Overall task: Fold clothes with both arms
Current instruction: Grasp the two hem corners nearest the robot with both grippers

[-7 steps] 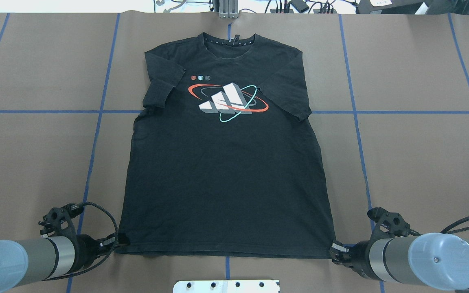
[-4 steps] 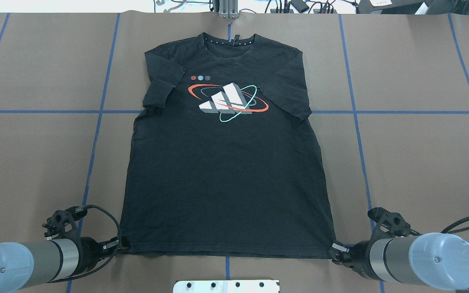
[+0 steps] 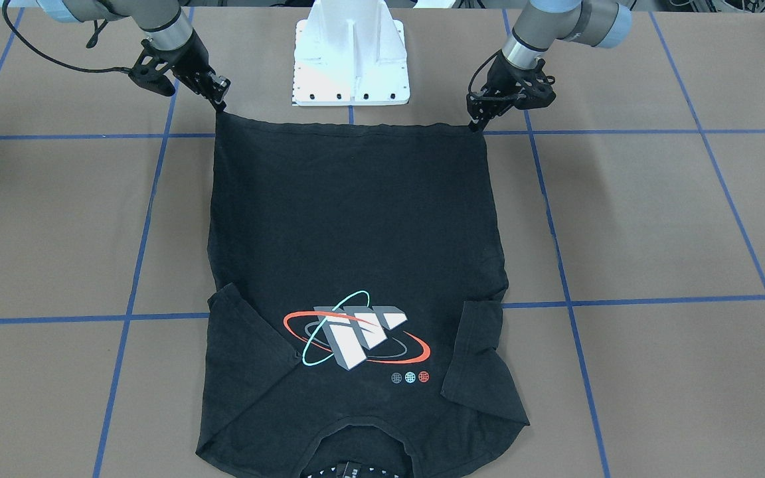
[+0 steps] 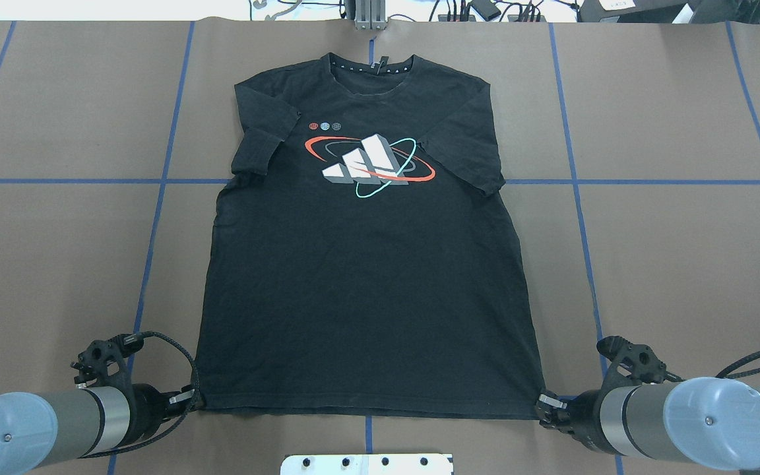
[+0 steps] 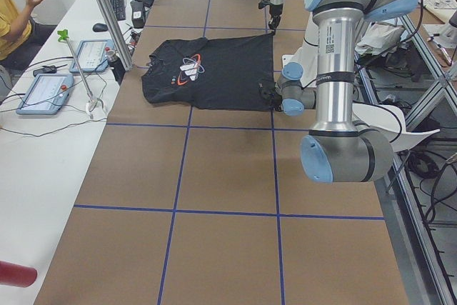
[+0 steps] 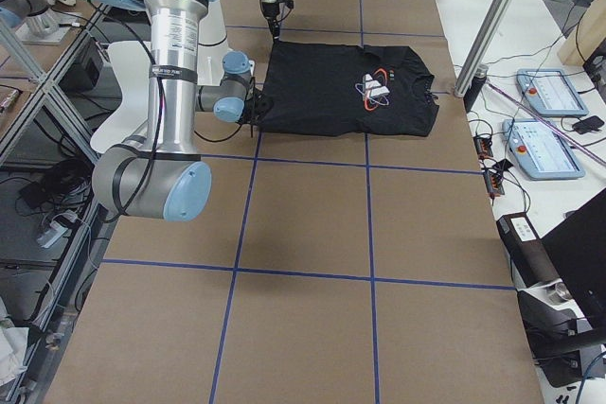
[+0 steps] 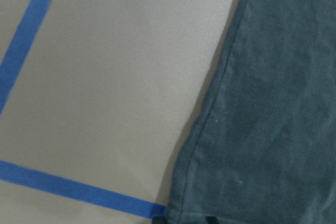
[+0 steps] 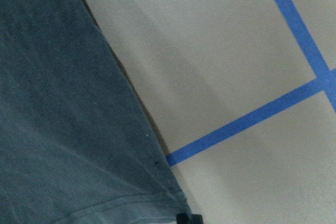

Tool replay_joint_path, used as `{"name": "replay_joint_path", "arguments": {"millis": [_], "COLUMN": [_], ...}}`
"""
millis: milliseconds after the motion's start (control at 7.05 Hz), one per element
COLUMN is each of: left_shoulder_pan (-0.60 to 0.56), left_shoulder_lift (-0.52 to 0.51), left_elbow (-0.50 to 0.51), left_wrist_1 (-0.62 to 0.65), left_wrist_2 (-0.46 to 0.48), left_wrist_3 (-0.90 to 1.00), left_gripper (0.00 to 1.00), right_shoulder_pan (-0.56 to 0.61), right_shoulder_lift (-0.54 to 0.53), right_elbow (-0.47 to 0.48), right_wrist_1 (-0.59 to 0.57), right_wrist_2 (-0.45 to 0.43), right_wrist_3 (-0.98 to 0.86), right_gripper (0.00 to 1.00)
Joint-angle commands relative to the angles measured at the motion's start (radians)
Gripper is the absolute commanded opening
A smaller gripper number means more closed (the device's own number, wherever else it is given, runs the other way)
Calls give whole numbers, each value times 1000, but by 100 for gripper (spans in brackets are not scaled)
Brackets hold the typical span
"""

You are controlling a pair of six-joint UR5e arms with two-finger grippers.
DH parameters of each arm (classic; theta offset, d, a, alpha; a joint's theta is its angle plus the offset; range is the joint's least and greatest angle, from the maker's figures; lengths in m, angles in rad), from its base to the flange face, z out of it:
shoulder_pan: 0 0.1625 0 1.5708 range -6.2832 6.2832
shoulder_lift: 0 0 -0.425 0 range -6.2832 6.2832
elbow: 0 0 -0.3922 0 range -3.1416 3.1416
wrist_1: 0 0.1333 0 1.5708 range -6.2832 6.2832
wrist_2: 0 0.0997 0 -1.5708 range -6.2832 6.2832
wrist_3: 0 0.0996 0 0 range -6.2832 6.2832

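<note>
Paper, matte and brown, is covering the desk (image 4: 57, 251), and blue tape lines (image 4: 156, 218) are dividing it into large squares. At the near left, the left arm (image 4: 37, 429), a smooth silver-grey tube with a light-blue cap, is reaching in low, and its black left pincer (image 4: 194, 398) is pinching shut on the left hem corner of the black T-shirt (image 4: 367, 277). The shirt is lying flat and face up in the middle of the desk, collar at the far edge and hem nearest the white mounting base (image 4: 367, 464). Its cotton is looking soft and slightly faded, with faint creases; both short sleeves are folding inward over the chest. A red, teal and white orbit graphic (image 4: 370, 166) is sitting on the chest. At the near right, the right pincer (image 4: 543, 402) is holding the right hem corner, with the right arm (image 4: 683, 422) behind it. In the front-facing view the hem is lying slightly wavy between the two corners.
</note>
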Motion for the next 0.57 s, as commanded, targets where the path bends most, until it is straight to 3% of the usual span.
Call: {"name": "replay_joint_path", "arguments": {"millis": [0, 284, 426], "left_shoulder_pan": [-6, -6, -14], "left_shoulder_lift": [13, 15, 18], "left_elbow": [-30, -137, -212], "left_wrist_1": [5, 107, 138], "left_wrist_2": [-2, -24, -79], "left_wrist_3": [0, 2, 0], "left_gripper": [0, 0, 0], "right_shoulder_pan": [-1, 14, 17], "right_shoulder_lift": [0, -6, -49], "right_elbow": [-3, 29, 75], "right_wrist_1": [0, 0, 0], "right_wrist_2": [0, 30, 55], "right_wrist_3": [0, 0, 0], "right_gripper": [0, 0, 0]}}
